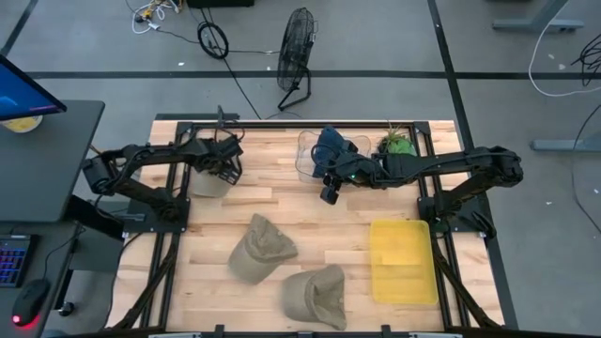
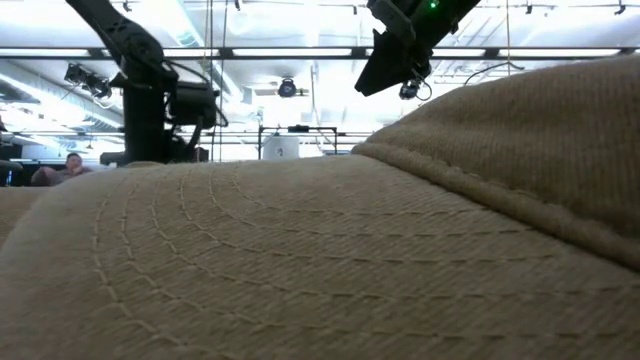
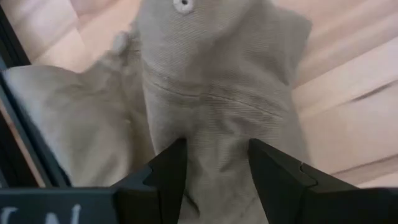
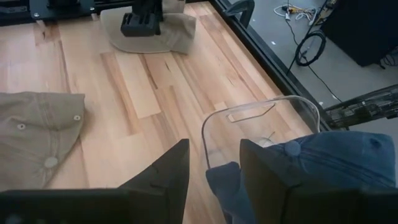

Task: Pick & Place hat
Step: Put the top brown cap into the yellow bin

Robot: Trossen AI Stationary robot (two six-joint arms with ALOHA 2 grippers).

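Observation:
A tan hat (image 1: 208,181) lies near the table's far left corner, and my left gripper (image 1: 227,167) is down on it, part open around its cloth; the right wrist view shows that gripper (image 4: 143,23) standing on this hat (image 4: 174,32). A blue hat (image 1: 331,145) sits in a clear container (image 1: 308,158) at the far middle. My right gripper (image 1: 329,194) hovers open just near of it, with the blue hat (image 4: 323,162) beside its fingers. Two more tan hats (image 1: 261,249) (image 1: 315,296) lie flat on the near middle of the table. My left gripper (image 3: 214,171) has a raised fold of the tan hat's crown (image 3: 214,124) between its two parted fingers, not yet pinched, coming from above. The crown's top button (image 3: 183,5) lies beyond the fingers. The rest of the hat (image 4: 115,34) lies on the table.
A yellow tray (image 1: 402,261) lies on the near right. A green plant (image 1: 396,144) stands at the far right behind my right arm. A tan hat (image 2: 300,260) right before the low camera blocks most of that view. Bare wood (image 1: 272,192) lies between the two grippers.

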